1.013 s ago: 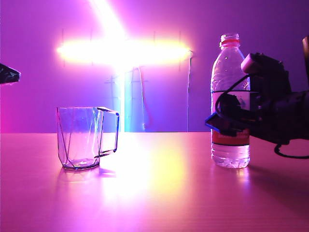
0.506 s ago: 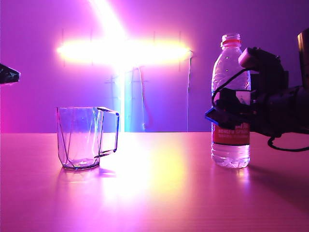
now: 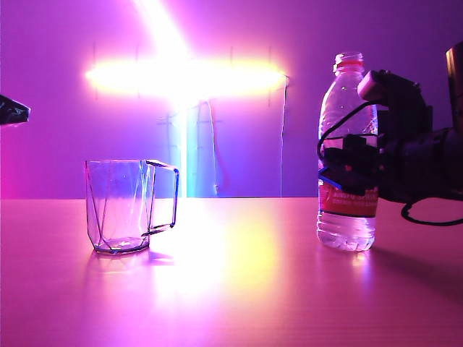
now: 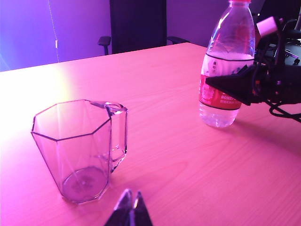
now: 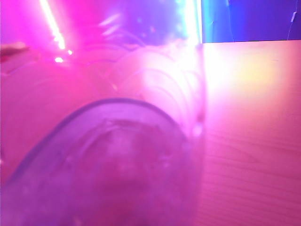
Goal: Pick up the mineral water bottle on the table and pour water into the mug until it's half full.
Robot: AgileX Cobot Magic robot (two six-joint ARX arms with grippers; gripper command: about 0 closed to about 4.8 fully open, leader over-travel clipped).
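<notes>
1. A clear plastic bottle (image 3: 347, 155) stands upright on a glossy pink-orange tabletop (image 3: 231, 289), under strong purple and pink light.
2. The bottle has a red neck ring and a red-and-white label; water fills it to about its shoulder.
3. The right tool (image 3: 346, 172) reaches the bottle from the side away from the mug, level with the label.
4. Its dark fingers (image 4: 233, 84) sit against the bottle's sides, but the pictures do not settle whether the grip is fully clenched or only closing round it.
5. In the right wrist view the bottle (image 5: 117, 141) fills almost the whole frame as a blurred, ribbed, clear surface right at the camera.
6. The bottle's base rests on the tabletop.
7. A clear faceted mug (image 3: 130, 206) stands upright well apart from the bottle, its squared handle turned toward the bottle.
8. The mug looks empty.
9. The left tool (image 4: 131, 210) hangs near the mug on the side away from the bottle, its two tips pressed together on nothing.
10. In the exterior view only a dark tip of the left tool (image 3: 13, 111) shows, above and beyond the mug, away from the bottle.
</notes>
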